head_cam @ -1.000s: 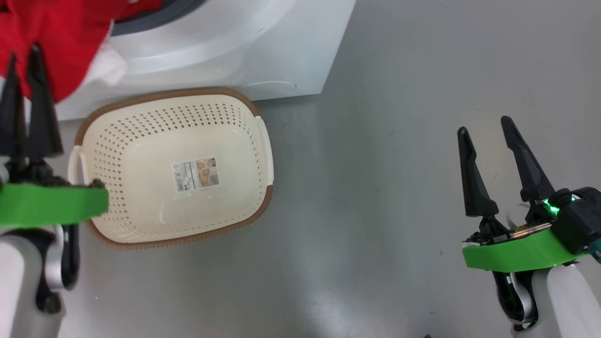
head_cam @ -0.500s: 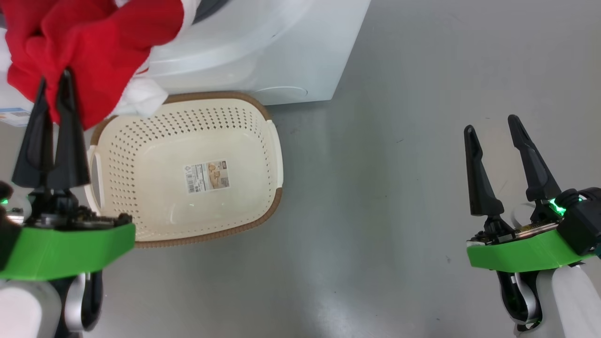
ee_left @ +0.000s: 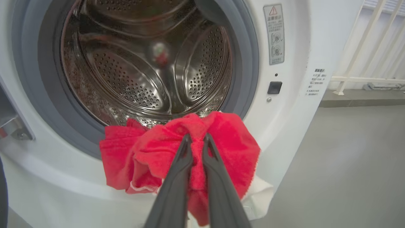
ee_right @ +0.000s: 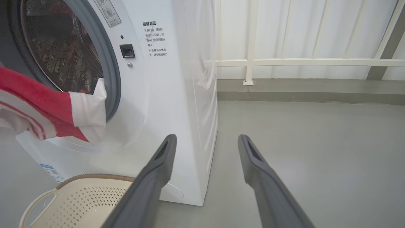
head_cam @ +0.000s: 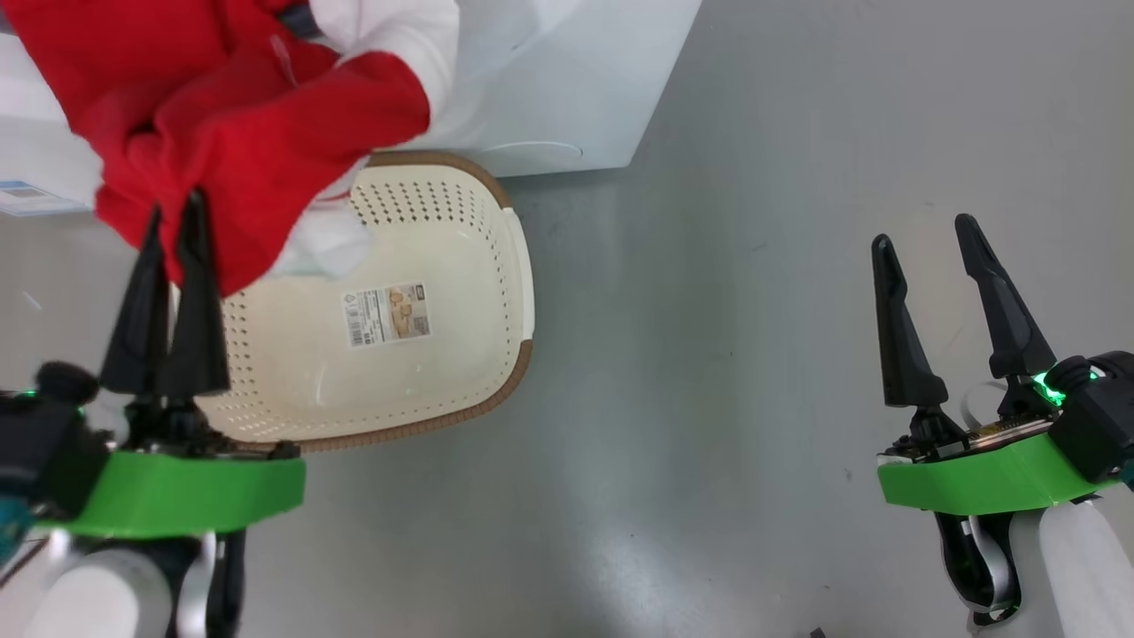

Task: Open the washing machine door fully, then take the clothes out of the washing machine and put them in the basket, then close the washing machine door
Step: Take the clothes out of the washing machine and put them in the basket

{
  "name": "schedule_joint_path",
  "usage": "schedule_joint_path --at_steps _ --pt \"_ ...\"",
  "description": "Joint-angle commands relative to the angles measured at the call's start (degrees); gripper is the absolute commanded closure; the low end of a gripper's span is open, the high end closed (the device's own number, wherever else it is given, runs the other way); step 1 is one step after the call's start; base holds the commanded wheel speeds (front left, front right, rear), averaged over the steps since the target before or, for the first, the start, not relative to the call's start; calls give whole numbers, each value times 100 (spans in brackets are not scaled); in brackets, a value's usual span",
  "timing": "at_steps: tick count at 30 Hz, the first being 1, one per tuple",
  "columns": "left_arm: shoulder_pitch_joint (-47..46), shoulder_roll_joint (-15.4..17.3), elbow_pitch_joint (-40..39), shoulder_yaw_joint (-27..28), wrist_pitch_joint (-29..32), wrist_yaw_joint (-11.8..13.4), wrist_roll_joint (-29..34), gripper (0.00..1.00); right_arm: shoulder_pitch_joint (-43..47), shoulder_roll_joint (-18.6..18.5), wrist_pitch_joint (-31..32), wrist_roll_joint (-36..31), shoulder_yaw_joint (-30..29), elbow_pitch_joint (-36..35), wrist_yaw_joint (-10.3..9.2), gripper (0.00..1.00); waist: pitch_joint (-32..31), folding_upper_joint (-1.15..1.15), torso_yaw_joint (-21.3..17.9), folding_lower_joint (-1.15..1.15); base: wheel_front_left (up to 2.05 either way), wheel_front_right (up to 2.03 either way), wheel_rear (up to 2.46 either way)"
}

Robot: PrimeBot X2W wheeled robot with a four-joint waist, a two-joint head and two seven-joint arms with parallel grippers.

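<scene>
Hanging pinched in the left gripper [head_cam: 177, 202], the clothes [head_cam: 257, 133] overhang the basket [head_cam: 500, 266].

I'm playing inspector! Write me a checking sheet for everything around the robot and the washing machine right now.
Surface: smooth grey floor, shiny in patches.
Job's things: washing machine stands open with its steel drum showing. The red and white clothes hang in front of the opening, above one end of the basket. The basket sits on the floor by the machine's front, its bottom label uncovered.
Clutter: nothing seen.
Grippers: left gripper shut on the clothes; right gripper open and holding nothing, over the floor.
Cables: a grey looped cable under the right gripper's green mount.
Surroundings: white railing behind the machine.
</scene>
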Motion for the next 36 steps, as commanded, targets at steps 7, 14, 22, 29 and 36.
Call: schedule_joint_path --at_steps 7,14,22,29,36 --pt "-213 -171 1340 92 -377 -372 -472 100 -64 -40 -36 1 240 -120 35 0 241 0 -114 0 0 0 0" --pt "-698 -372 2854 -53 -660 -765 -669 100 -105 -40 -36 2 295 -101 35 0 393 0 -219 0 0 0 0" --pt "-1297 -687 4591 -217 -888 -1186 -819 100 -177 -40 -36 -14 368 -86 35 0 590 0 -283 0 0 0 0" --pt "-1861 -902 6055 -325 -1045 -1477 -790 100 -284 -40 -36 -31 421 -87 35 0 846 0 -339 0 0 0 0" --pt "-2410 -1024 7210 -311 -1115 -1720 -752 100 -396 -40 -36 -16 488 -84 35 0 1116 0 -433 0 0 0 0"
